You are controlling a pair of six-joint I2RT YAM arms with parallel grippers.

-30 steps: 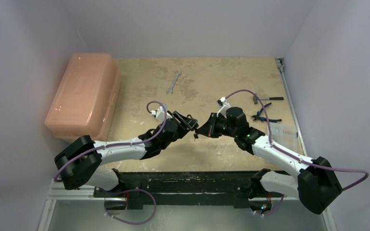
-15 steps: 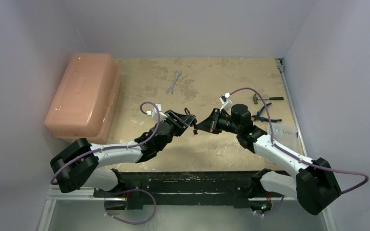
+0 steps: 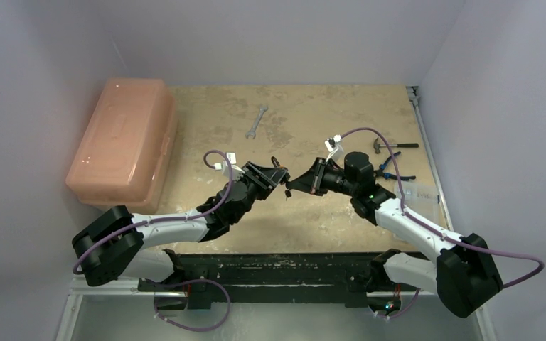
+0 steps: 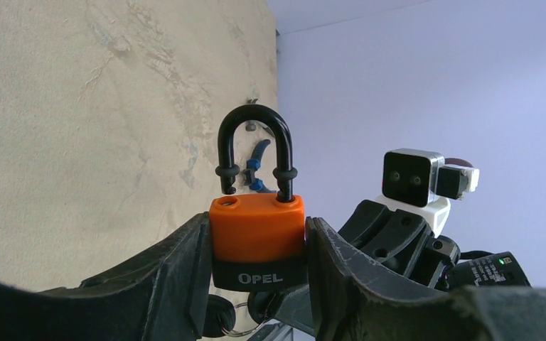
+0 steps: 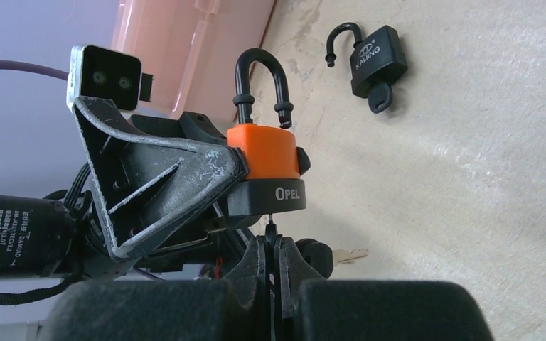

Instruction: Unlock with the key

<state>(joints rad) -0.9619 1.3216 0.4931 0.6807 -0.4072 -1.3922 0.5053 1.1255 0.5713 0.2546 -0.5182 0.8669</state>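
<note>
My left gripper (image 3: 277,180) is shut on an orange and black padlock (image 4: 257,234), holding it by its sides above the table. The black shackle (image 4: 254,145) is raised, with one leg out of its hole. My right gripper (image 5: 271,245) is shut on a key (image 5: 271,229) whose blade goes into the bottom of the padlock (image 5: 264,160). A spare key (image 5: 341,257) hangs on a ring beside it. In the top view the right gripper (image 3: 295,186) meets the left one at mid-table.
A second black padlock (image 5: 375,60), open with a key in it, lies on the table. A pink plastic box (image 3: 121,138) stands at the left. A wrench (image 3: 256,121) lies at the back, and pliers (image 3: 391,170) and another tool (image 3: 397,145) at the right.
Both grippers have shifted together a little away from the bases. The right wrist has turned and stretched out flatter. The grips on padlock and key are unchanged.
</note>
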